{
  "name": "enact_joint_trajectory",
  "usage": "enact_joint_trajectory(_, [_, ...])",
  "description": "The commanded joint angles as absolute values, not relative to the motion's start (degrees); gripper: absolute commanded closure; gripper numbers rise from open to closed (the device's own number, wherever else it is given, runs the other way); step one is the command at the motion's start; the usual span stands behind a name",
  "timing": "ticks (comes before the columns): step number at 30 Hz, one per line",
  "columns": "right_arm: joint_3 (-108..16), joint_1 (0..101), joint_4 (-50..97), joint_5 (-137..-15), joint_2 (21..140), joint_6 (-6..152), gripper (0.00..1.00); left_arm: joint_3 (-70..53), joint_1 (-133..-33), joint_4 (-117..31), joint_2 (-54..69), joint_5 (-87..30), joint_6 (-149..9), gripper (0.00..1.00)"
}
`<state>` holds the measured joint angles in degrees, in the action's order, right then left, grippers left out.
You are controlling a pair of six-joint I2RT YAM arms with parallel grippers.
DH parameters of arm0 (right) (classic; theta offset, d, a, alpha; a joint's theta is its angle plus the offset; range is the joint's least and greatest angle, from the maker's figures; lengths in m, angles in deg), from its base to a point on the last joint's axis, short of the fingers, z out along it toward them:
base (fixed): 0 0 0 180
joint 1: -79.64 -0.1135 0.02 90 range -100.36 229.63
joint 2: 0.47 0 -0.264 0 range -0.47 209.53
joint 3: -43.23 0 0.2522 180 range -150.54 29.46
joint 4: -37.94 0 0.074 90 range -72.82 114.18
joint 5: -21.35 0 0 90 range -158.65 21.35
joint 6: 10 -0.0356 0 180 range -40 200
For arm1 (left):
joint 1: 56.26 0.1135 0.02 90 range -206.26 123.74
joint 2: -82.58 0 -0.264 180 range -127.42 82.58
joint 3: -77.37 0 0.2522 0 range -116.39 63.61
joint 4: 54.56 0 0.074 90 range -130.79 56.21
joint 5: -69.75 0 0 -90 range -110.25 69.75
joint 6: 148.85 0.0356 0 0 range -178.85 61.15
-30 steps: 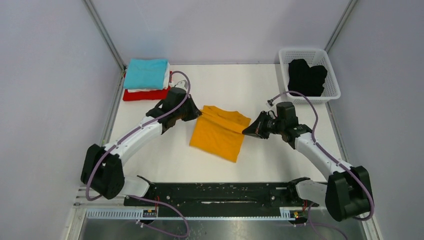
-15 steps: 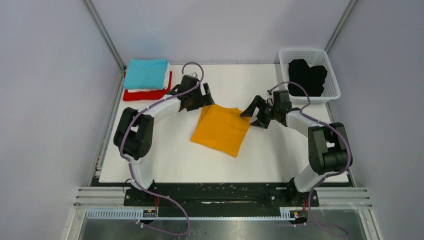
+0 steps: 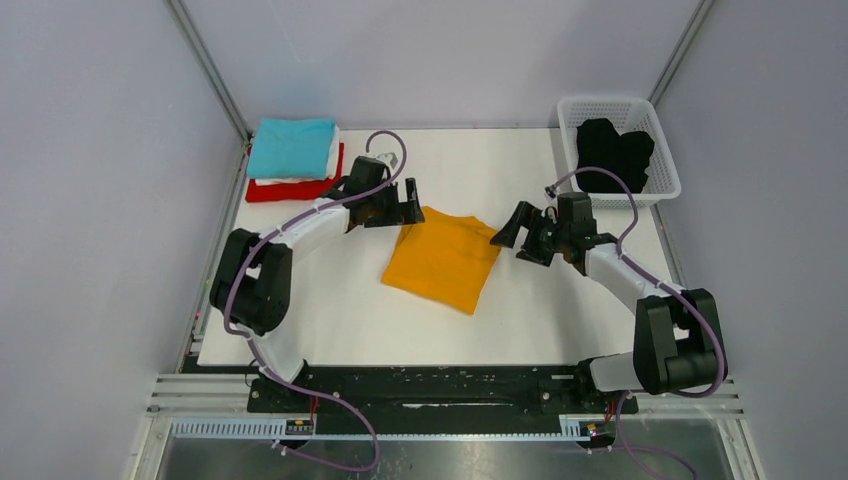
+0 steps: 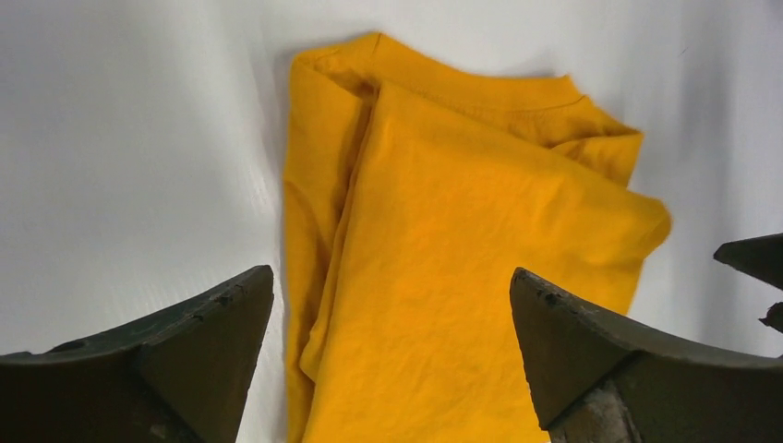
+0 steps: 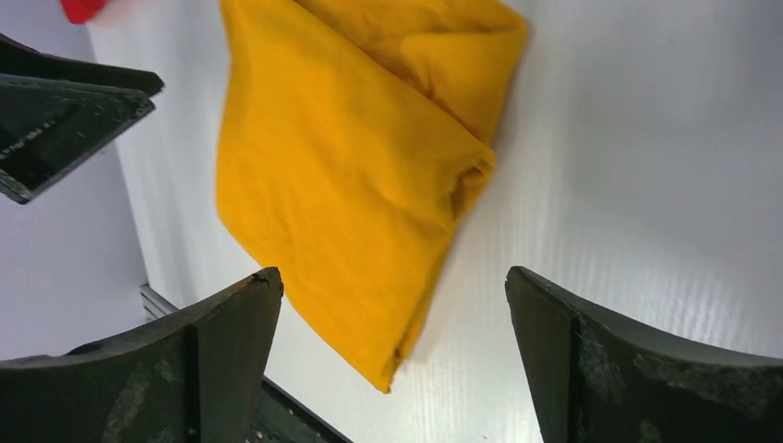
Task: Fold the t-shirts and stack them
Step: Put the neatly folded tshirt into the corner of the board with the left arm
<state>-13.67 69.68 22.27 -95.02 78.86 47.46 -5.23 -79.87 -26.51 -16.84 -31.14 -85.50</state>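
Both arms have shifted; left gripper (image 3: 409, 206) and right gripper (image 3: 508, 231) gape wide, empty, flanking 1 folded orange shirt (image 3: 442, 262).

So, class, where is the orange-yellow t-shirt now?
In the top view, the orange-yellow t-shirt lies folded mid-table, between the left hand and the right hand.

Shirt stack (image 3: 293, 160), basket (image 3: 612, 101) occupy far corners
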Motion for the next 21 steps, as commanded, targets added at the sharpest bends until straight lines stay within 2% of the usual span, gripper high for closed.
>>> enact_joint_trajectory(1, [-11.23,69.7,21.26,-93.39,77.77,50.35,0.01,-8.34,-79.84,-21.82,-21.71,-33.88,-78.33,0.01])
enact_joint_trajectory(5, [-10.4,69.65,21.48,-93.28,77.93,50.11,0.01,-10.59,-80.22,-18.71,-25.95,-34.58,-76.39,0.01])
enact_joint_trajectory(10, [-9.46,69.7,21.5,-91.75,76.65,50.07,0.0,-14.38,-82.91,-14.2,-31.05,-27.88,-76.98,0.05])
enact_joint_trajectory(16, [-8.25,69.66,21.15,-89.46,73.86,50.6,0.01,-17.96,-86.29,-10.89,-36.68,-23.56,-78.56,0.19])
enact_joint_trajectory(17, [-8.08,69.7,21.0,-88.96,73.41,50.72,0.0,-18.53,-87.3,-10.12,-37.17,-21.61,-78.8,0.24])
enact_joint_trajectory(21, [-7.4,69.71,20.46,-87.77,70.59,51.13,0.01,-21.77,-91.03,-6.81,-39.78,-13.28,-79.6,0.74])
